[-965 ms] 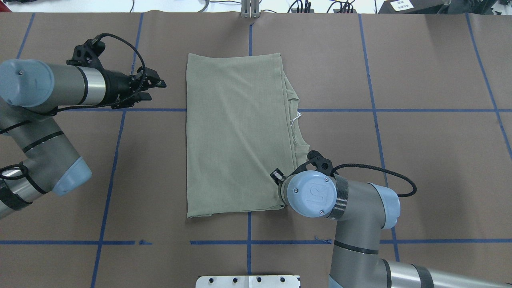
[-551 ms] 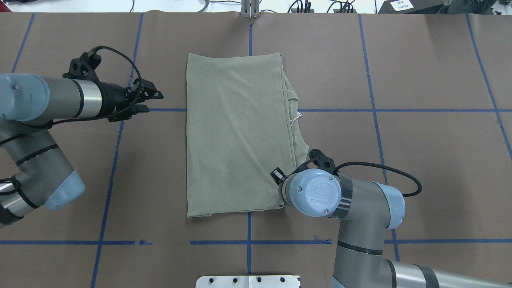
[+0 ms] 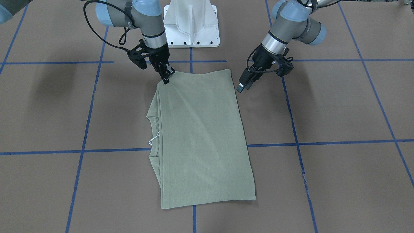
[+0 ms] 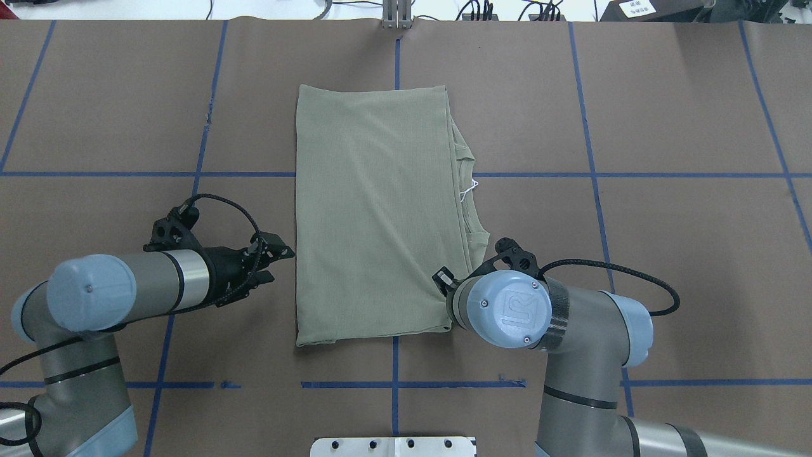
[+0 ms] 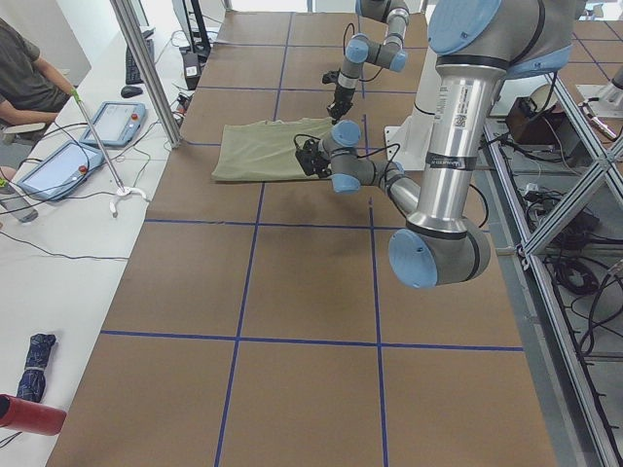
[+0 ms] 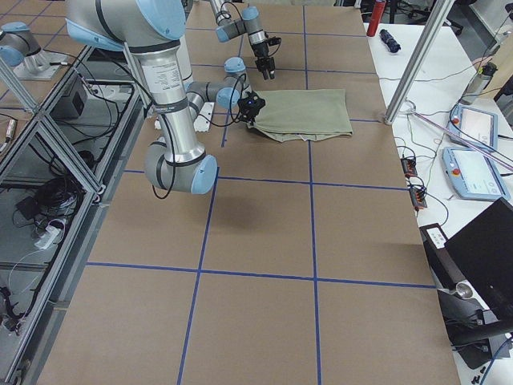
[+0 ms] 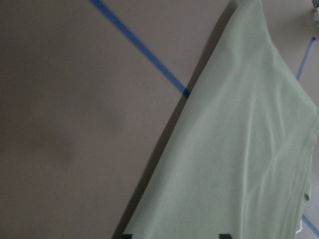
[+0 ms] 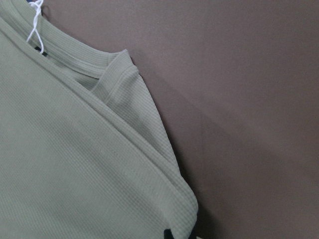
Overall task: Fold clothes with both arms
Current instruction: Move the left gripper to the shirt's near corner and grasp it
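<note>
Pale green knit shirt (image 4: 374,209) laid flat at centre of bench (image 4: 666,254), folded to a rectangle. Ribbed collar (image 8: 75,62) and white tag string (image 8: 35,30) seen at its right edge. R gripper (image 3: 167,77) pressed together on shirt's near-right corner, cloth pinched. L gripper (image 4: 281,265) spread, just beside shirt's left edge nr near corner, not touching. Blue tape lines (image 4: 634,174) marked across bench.

Robotics lab. The work table (image 4: 698,254) is covered in brown paper and marked into a grid with blue tape (image 4: 634,174); a white robot pedestal (image 3: 190,22) stands at its edge, with aluminium framing (image 6: 48,136) and cable bundles (image 6: 52,196) behind. A white side bench (image 5: 39,302) holds touch-screen control pendants (image 6: 473,172), with a person (image 5: 24,68) seated at it.
</note>
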Robot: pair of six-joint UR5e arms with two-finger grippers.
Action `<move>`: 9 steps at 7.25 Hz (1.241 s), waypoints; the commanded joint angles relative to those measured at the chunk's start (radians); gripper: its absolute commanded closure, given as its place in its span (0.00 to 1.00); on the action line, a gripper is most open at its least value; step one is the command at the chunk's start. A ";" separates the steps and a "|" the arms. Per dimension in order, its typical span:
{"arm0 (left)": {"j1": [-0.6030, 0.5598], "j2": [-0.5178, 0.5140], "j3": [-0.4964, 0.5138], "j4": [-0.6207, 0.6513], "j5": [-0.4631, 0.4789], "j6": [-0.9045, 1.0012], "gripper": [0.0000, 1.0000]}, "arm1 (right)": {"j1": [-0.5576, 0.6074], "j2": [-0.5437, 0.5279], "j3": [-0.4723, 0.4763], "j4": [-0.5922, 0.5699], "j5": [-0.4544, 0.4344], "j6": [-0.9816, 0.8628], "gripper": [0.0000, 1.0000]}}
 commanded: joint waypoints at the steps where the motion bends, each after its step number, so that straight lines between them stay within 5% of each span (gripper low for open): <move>1: 0.095 0.001 -0.039 0.079 0.028 -0.083 0.34 | -0.001 -0.001 0.001 0.000 0.000 0.000 1.00; 5: 0.148 -0.003 -0.022 0.081 0.068 -0.096 0.35 | -0.001 -0.001 0.001 0.000 0.000 0.000 1.00; 7: 0.162 -0.005 -0.007 0.081 0.070 -0.097 0.43 | -0.001 0.000 0.002 0.000 0.000 0.000 1.00; 8: 0.165 -0.008 -0.007 0.081 0.070 -0.097 0.55 | 0.001 0.000 0.002 0.000 0.000 0.000 1.00; 9: 0.166 -0.012 -0.004 0.081 0.070 -0.097 0.85 | 0.001 0.000 0.002 0.000 0.001 0.000 1.00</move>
